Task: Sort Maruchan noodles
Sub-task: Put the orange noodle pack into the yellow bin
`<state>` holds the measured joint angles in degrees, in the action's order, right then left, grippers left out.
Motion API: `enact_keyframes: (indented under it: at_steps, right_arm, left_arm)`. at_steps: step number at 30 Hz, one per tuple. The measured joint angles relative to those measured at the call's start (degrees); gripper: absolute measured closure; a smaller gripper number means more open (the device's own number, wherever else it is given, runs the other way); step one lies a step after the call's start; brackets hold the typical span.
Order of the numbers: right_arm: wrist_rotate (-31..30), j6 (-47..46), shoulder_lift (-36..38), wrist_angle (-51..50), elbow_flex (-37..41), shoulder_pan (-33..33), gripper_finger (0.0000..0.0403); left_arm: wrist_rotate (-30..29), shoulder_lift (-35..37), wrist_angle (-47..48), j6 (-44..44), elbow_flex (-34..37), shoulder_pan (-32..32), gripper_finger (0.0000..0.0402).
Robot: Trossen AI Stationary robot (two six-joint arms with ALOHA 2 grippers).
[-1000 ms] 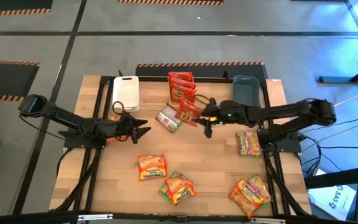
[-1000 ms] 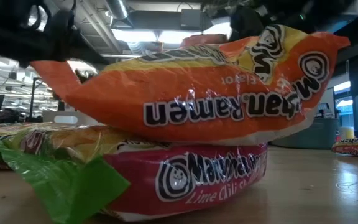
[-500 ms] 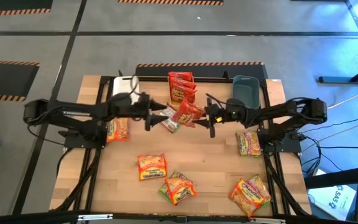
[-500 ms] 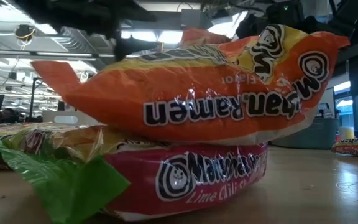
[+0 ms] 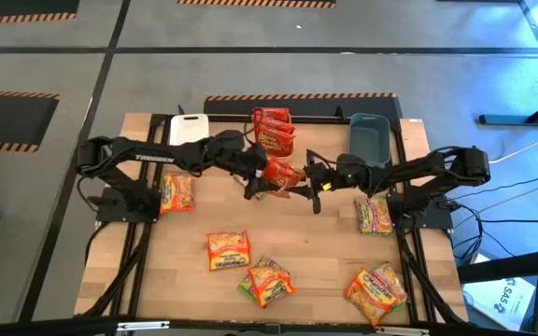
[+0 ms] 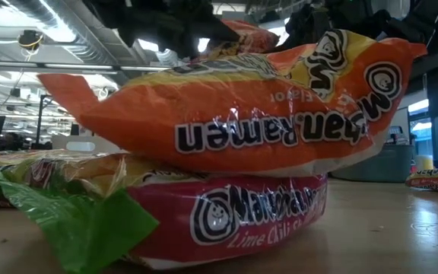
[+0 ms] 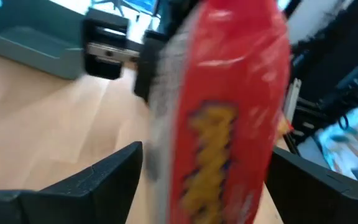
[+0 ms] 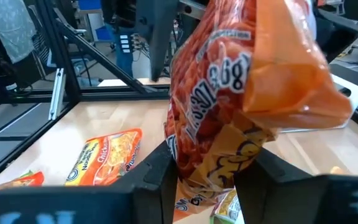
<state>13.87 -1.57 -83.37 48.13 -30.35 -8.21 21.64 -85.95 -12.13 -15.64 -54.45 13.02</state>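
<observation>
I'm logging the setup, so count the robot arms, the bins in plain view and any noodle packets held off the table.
Robot arms: 2, ending in the left pincer and the right pincer.
Bins in plain view: 3, a white bin, a grey-blue bin and an orange bin.
Packets held up: 1, a red packet in the right pincer.
Total: 6.
</observation>
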Motion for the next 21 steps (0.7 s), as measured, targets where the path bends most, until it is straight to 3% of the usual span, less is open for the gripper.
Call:
enact_keyframes:
  at_steps: [12, 16, 21]
  right_arm:
    - [-3.79, -1.62, 0.01, 0.53, -0.05, 0.00, 0.0289]
    - [-4.83, -1.70, 0.02, 0.30, -0.07, -0.06, 0.0254]
    - [-10.23, -0.89, 4.39, -6.09, -0.09, -0.09, 0.0192]
  left_arm:
    - [0.21, -0.90, 2.67, 5.64, -1.54, 0.88, 0.0225]
    - [0.41, -0.90, 2.32, 7.46, -1.54, 1.78, 0.0255]
    - [1.24, 0.51, 4.72, 9.58, -2.03, 4.28, 0.0264]
